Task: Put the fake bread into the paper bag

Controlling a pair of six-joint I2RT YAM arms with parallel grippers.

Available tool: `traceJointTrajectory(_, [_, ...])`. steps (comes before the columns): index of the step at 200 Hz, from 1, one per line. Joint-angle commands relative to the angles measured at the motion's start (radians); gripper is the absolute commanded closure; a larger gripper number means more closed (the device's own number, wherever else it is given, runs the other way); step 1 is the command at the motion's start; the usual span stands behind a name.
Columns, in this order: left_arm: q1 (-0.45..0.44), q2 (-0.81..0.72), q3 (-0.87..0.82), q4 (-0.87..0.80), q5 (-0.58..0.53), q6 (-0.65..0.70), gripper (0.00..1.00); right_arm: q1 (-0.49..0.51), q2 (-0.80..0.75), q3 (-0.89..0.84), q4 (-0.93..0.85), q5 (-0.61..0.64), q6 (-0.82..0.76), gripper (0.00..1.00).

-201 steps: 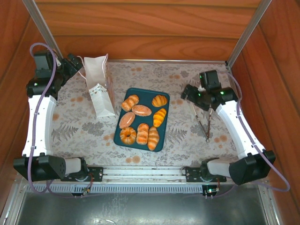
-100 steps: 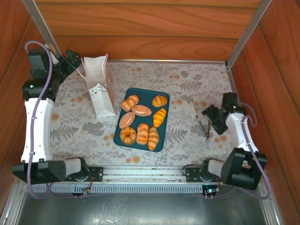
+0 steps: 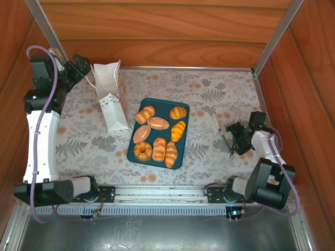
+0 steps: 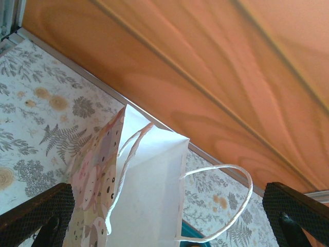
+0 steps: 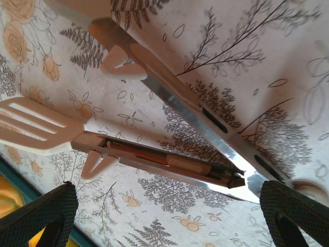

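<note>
1. Orange-brown bread (image 3: 158,123), eight pieces, lies on a teal tray (image 3: 162,107) at mid-table.
2. White paper bag (image 3: 111,104) sits just left of the tray, mouth open, cord handles loose.
3. Left gripper (image 3: 79,65) hovers by the bag's far end, fingers spread wide, holding nothing.
4. Right gripper (image 3: 236,137) hangs low over tongs (image 3: 224,133) right of the tray, fingers wide apart, gripping nothing.

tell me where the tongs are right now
In the top view the tongs lie on the table's right side, right of the tray, with the open right gripper close beside them.
</note>
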State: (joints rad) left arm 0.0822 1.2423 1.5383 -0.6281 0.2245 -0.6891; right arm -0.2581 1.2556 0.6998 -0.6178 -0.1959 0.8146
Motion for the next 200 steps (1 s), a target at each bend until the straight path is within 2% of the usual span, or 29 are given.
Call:
traceJointTrajectory(1, [0.007, -0.008, 0.002, 0.019, 0.013, -0.007, 0.0, -0.011, 0.027, -0.013, 0.027, -0.102, 0.012, 0.04])
traceJointTrajectory(40, [0.006, -0.009, -0.004, 0.025, 0.013, -0.016, 0.0, -0.009, 0.002, -0.03, 0.047, -0.153, 0.015, 0.05])
traceJointTrajectory(83, [0.006, -0.012, -0.008, 0.029, 0.013, -0.021, 0.0, -0.032, -0.038, 0.017, -0.007, -0.004, 0.005, 0.04])
traceJointTrajectory(118, [0.006, -0.014, -0.003, 0.03, 0.008, -0.023, 0.0, -0.115, 0.009, 0.022, 0.001, 0.0, 0.001, 0.03])
traceJointTrajectory(165, [0.006, -0.014, 0.001, 0.031, 0.004, -0.023, 0.0, -0.13, 0.078, -0.009, 0.062, -0.092, 0.016, 0.05])
traceJointTrajectory(200, [0.005, -0.013, -0.001, 0.031, 0.004, -0.026, 0.0, -0.125, 0.056, -0.065, 0.114, -0.164, 0.061, 0.06])
